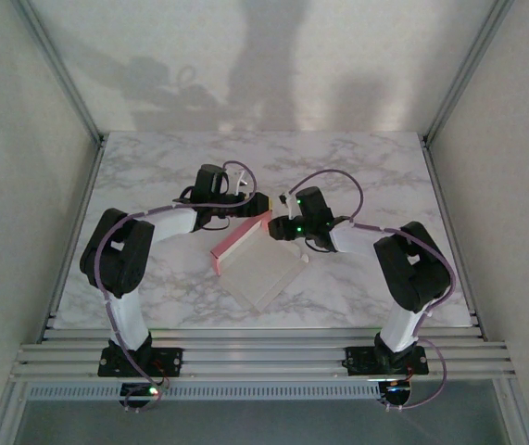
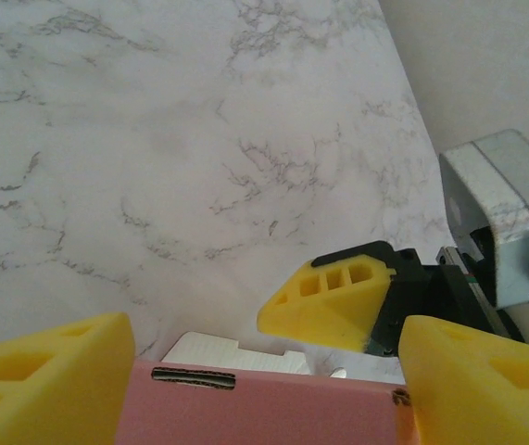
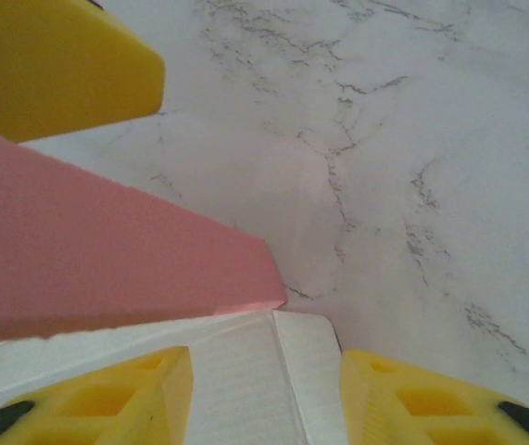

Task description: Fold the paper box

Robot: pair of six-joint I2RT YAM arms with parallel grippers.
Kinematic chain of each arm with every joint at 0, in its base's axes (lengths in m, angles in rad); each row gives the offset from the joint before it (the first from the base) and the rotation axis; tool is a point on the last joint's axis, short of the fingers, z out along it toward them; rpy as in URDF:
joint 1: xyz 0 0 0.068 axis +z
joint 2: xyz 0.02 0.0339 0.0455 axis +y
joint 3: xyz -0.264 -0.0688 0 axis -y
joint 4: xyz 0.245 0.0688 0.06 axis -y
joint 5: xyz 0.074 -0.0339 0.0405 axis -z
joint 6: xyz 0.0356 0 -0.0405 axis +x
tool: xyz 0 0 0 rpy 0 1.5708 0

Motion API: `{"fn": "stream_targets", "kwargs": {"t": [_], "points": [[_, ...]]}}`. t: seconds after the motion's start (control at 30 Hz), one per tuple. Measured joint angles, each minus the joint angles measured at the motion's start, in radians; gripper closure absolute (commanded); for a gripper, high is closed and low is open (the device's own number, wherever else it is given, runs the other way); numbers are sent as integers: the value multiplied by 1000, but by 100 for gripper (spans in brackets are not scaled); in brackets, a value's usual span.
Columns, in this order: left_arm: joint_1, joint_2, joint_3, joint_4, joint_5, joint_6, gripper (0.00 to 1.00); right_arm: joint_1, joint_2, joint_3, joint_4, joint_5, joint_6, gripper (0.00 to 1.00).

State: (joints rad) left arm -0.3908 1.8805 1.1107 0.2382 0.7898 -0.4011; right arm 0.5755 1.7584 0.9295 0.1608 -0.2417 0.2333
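Both grippers stand parted, left gripper (image 2: 264, 366) wide astride the upright pink wall (image 2: 273, 413) of the paper box (image 1: 262, 271) on the table (image 1: 153, 171), right gripper (image 3: 266, 371) over its white panel (image 3: 236, 348), so that unpinched wall may spring flat.

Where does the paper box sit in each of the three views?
Top external: box mid-table, pink flap raised.
Left wrist: box, pink wall along the bottom edge.
Right wrist: box, pink flap at left, white panel below.
Shared landmark: marble table.
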Motion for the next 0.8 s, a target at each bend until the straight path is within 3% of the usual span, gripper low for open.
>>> {"fn": "stream_targets", "kwargs": {"t": [0.13,0.2,0.5,0.8], "points": [[5,0,3,-14,0,-6,12,1,-16,-10,-5,39,29,49],[8,0,8,-24,-1,-13,1,1,-53,-37,-19,54,49,48],[16,-6,83,-109,-40,-13,1,2,-245,-155,-90,61,135,45],[16,-110,98,-319,-182,94,1,5,-403,-209,-189,44,182,40]]}}
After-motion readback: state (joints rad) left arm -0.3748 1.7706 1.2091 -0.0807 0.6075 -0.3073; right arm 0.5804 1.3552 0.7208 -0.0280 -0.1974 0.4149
